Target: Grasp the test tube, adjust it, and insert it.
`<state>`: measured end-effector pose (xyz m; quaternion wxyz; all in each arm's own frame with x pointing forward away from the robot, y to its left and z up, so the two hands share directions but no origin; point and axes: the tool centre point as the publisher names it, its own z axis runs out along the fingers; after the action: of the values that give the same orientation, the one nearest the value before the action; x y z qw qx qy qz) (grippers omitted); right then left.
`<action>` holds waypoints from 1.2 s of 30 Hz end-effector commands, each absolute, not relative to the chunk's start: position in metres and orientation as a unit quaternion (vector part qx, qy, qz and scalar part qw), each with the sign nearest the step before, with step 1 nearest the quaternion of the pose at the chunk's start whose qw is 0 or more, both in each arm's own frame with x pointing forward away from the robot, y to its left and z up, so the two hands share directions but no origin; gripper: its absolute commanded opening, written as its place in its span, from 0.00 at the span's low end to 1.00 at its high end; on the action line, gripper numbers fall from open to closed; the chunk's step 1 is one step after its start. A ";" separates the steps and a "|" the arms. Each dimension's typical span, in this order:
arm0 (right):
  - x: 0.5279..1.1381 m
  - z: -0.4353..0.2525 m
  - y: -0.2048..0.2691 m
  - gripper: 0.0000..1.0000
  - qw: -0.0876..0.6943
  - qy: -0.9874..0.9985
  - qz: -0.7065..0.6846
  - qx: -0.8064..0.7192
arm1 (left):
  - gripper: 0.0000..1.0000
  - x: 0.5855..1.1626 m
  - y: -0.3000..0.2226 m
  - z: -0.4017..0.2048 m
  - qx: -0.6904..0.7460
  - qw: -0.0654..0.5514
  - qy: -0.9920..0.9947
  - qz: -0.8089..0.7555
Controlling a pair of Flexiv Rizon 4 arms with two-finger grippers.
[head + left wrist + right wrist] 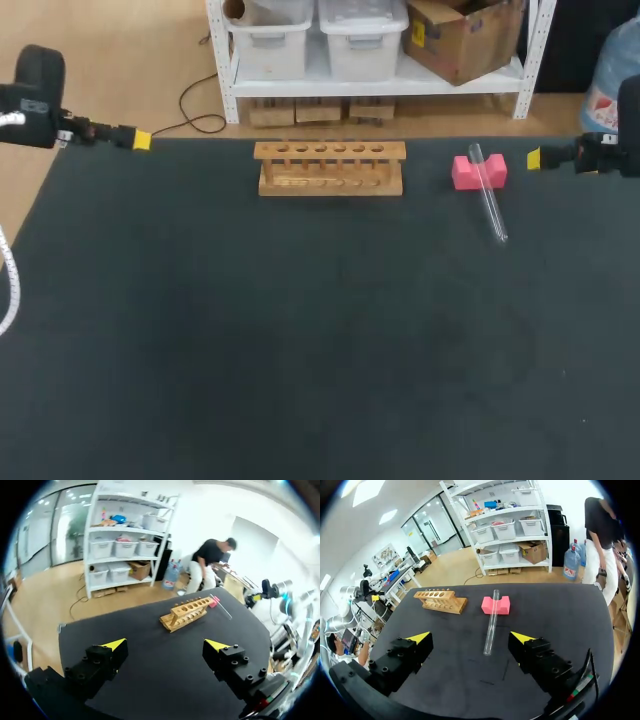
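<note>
Head view: test tube lies with one end in the notch of a pink block and the other on the table, just right of the wooden rack. The prop probably lifts the glass so that fingers can close around it. Left tool and right tool hang near the table's far corners, well apart from everything (only one yellow tip of each shows here, so their opening cannot be read).

Left wrist view: the left tool's fingers stand wide apart with nothing between them. Rack and tube lie far ahead, the tube thin and faint.

Right wrist view: the right tool is likewise spread and empty. The tube lies straight ahead of its gap, which seems to favour this arm for the grasp.
</note>
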<state>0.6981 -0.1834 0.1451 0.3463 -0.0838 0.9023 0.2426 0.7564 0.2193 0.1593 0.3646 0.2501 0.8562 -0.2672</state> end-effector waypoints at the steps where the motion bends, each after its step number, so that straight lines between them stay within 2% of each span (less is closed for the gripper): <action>1: 0.697 0.146 -0.182 1.00 0.347 0.904 0.237 -0.082 | 1.00 0.764 0.227 0.154 0.333 0.348 0.785 -0.389; 10: 0.697 0.146 -0.182 1.00 0.347 0.904 0.237 -0.082 | 1.00 0.777 0.212 0.157 0.423 0.374 0.697 -0.442; 20: 0.697 0.146 -0.182 1.00 0.347 0.904 0.237 -0.082 | 1.00 0.783 0.177 0.139 0.468 0.420 0.661 -0.409; 22: 0.697 0.146 -0.182 1.00 0.347 0.904 0.237 -0.082 | 1.00 0.785 0.173 0.137 0.467 0.404 0.669 -0.414; 36: 0.697 0.146 -0.182 1.00 0.347 0.904 0.237 -0.082 | 1.00 0.797 0.144 0.118 0.496 0.405 0.656 -0.400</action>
<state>0.6982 -0.1833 0.1451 0.3462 -0.0837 0.9024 0.2426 0.7899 0.1484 0.1218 0.4059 0.4931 0.6586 -0.3979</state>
